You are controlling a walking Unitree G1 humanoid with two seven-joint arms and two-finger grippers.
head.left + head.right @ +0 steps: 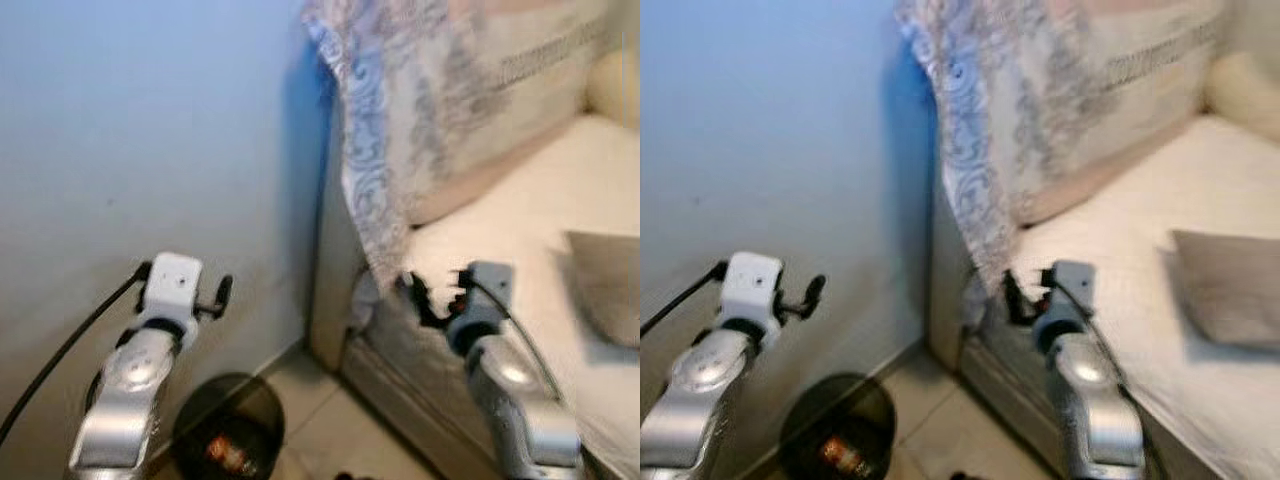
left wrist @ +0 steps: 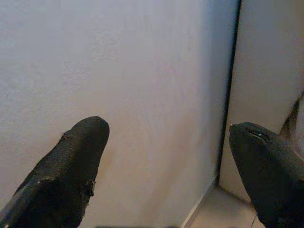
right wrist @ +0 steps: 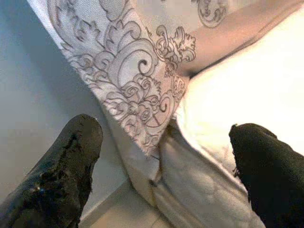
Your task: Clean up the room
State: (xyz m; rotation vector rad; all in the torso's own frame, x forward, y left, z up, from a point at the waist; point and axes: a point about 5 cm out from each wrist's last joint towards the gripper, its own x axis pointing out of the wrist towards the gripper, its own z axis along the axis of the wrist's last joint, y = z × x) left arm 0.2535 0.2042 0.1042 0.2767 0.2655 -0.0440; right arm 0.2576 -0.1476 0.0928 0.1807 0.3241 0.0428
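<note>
patterned cloth: a pale cloth printed with grey-brown scrollwork [image 3: 137, 95] hung over the corner of the bed, its tip drooping past the mattress edge toward the floor; i took it for the thing to tidy, though the task did not say.
right gripper: the right gripper [image 3: 166, 156] was raised at the bed's corner, its black fingers [image 3: 61, 175] spread wide and holding nothing, the cloth's hanging tip just ahead between them.
left gripper: the left gripper [image 2: 168, 161] was lifted before the bare wall, jaws wide and empty.
risk: a close aimed too low might pinch the quilted white mattress [image 3: 228, 109] rather than the cloth; a hard tug could drag the pink-edged pillow [image 1: 500, 110] along, since the cloth seemed draped over it.
risk below: anything dropped on the left side could land in or beside the round black bin [image 1: 228, 428], which already held something reddish.
surface: the mattress top lay pale and mostly bare, with a flat grey cushion [image 1: 608, 285] toward its right.
room: a plain bluish-white wall [image 1: 130, 130] ran on the left, and beige floor tiles [image 1: 330, 430] showed in the gap between wall and bed.
</note>
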